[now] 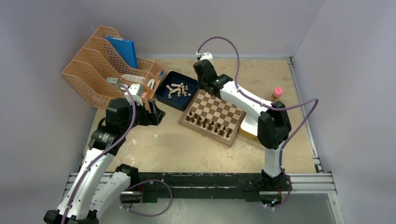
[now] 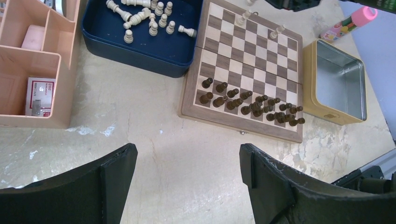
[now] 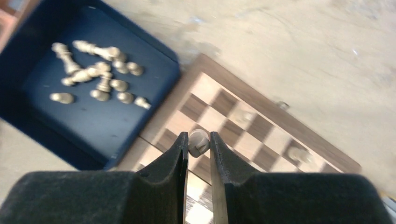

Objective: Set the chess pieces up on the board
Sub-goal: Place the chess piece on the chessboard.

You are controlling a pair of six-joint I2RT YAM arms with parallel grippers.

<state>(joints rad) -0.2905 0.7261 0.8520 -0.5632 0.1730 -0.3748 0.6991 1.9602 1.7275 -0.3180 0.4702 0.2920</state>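
The checkered wooden board lies mid-table; it also shows in the left wrist view and the right wrist view. Dark brown pieces fill its near rows. Two beige pieces stand on its far rows. Several beige chess pieces lie in a dark blue tray, also seen in the right wrist view. My right gripper is shut on a beige chess piece above the board's far left corner. My left gripper is open and empty over bare table, left of the board.
An orange mesh desk organiser stands at the back left. A yellow-rimmed metal tin sits right of the board. A pink-capped bottle stands behind it. Walls close the table on three sides.
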